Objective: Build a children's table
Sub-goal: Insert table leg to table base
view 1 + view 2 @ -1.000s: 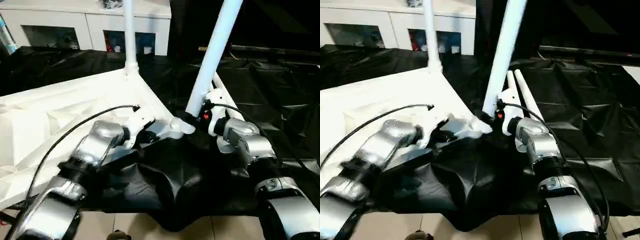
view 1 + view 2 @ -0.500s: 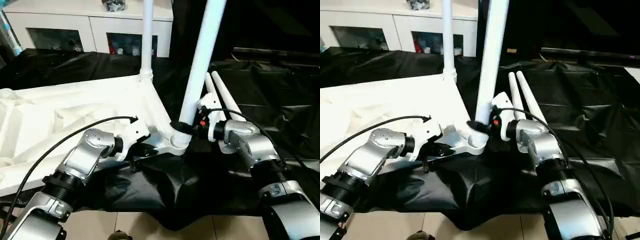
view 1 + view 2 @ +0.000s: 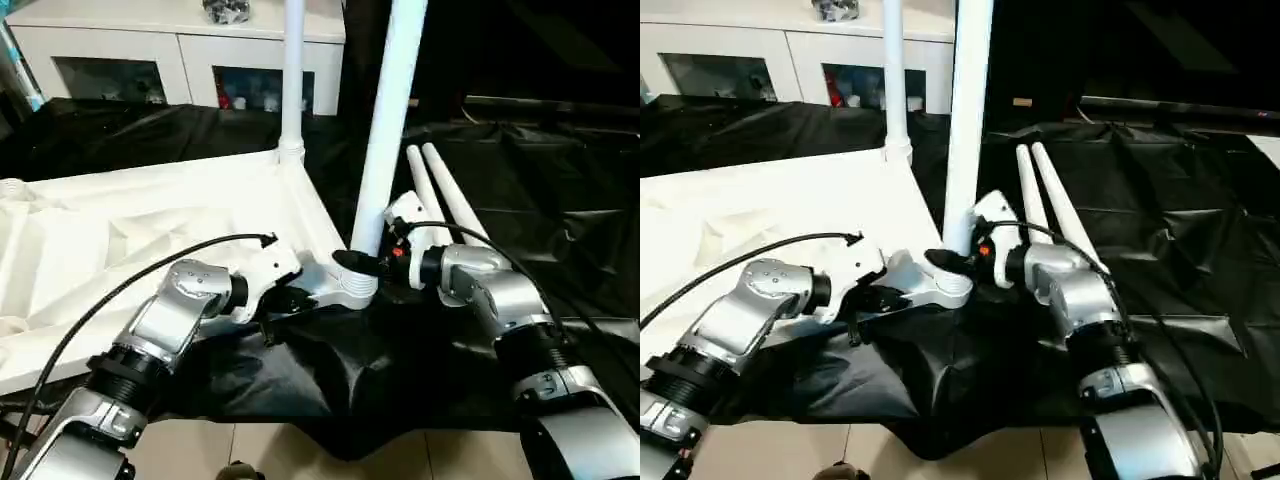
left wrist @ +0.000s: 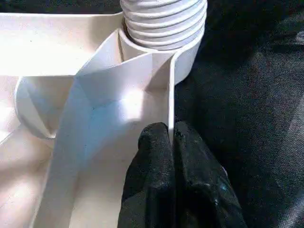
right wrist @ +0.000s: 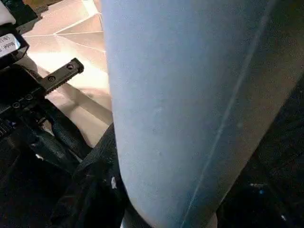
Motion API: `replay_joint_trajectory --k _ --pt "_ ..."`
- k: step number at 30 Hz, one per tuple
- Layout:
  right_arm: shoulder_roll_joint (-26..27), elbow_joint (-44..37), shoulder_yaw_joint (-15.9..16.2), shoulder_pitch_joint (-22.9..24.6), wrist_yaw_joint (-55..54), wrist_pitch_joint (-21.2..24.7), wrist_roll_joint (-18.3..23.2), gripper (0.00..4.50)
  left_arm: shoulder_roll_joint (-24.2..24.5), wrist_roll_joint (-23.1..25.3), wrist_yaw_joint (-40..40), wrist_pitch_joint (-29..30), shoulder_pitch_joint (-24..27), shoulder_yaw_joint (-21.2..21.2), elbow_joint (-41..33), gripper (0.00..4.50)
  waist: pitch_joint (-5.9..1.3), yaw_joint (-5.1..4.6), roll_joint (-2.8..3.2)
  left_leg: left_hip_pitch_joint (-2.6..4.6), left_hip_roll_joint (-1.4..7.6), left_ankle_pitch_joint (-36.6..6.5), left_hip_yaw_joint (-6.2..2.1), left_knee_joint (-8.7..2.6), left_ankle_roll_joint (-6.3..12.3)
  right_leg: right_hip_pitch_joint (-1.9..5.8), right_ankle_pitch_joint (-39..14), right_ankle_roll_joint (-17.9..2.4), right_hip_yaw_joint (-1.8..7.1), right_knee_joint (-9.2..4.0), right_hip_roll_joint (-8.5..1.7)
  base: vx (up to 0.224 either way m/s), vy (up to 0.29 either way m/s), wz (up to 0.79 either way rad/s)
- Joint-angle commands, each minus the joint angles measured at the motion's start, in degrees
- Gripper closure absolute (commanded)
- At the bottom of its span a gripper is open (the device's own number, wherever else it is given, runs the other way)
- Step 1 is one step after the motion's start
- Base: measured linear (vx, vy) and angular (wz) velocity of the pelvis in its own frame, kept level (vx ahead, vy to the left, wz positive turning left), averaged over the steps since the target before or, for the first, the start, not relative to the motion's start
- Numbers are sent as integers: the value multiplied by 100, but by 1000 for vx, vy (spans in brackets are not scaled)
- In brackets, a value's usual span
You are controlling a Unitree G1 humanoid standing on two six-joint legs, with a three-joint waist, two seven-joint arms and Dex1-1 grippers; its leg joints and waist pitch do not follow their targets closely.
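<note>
From the head camera, you're looking at the table top [image 3: 150,230] lying upside down on the black-draped work table [image 3: 560,200], one leg [image 3: 292,80] already standing in the far corner socket. Your right gripper [image 3: 362,264] is clamping a second leg [image 3: 385,120] low down, just above the near corner socket [image 3: 345,287], and that leg is looking close to upright. Your left gripper [image 3: 290,298] is sitting beside that socket, on the top's edge.

From the left wrist, your fingers [image 4: 154,156] are pinching shut on the thin rim wall leading to the socket, so you're bracing the top.

From the right wrist, the leg is sitting right against the camera, with a finger [image 5: 95,190] wrapping round it.

To do this well, you're wanting the leg plumb over the socket before pressing or twisting, with the left hand holding firm. Two spare legs [image 3: 440,190] are lying just beyond the socket, and the work table's edge is close in front of it, so keep your elbows tight.
</note>
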Motion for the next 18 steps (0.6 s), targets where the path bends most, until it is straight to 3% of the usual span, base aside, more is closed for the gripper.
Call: replay_joint_trajectory --k 1,5,13,14,18 --pt "40 47 133 119 -10 155 -72 259 -61 36 107 76 40 -40 27 450 -343 -6 28 124 63 -1315 9 -428 -135 191 -457 -1225 226 -473 -262 0 0 0" --pt "68 126 56 140 -103 59 -62 259 -58 34 107 87 48 -31 4 450 -343 -7 25 118 62 -1295 10 -427 -144 192 -413 -1227 227 -469 -260 0 0 0" --pt "196 530 -644 344 -623 -181 307 259 -86 32 175 99 44 16 3 450 -340 -10 45 128 67 -1448 5 -442 -166 181 -525 -1237 230 -489 -269 0 0 0" --pt "211 541 -753 447 -651 -263 387 259 -87 32 178 96 39 21 12 450 -339 -8 70 128 66 -1466 0 -445 -171 179 -542 -1234 229 -487 -271 0 0 0" --pt "273 466 -888 671 -683 -473 475 259 -94 38 182 77 1 29 62 450 -341 -10 65 120 67 -1495 -2 -450 -162 182 -524 -1226 228 -497 -268 0 0 0"
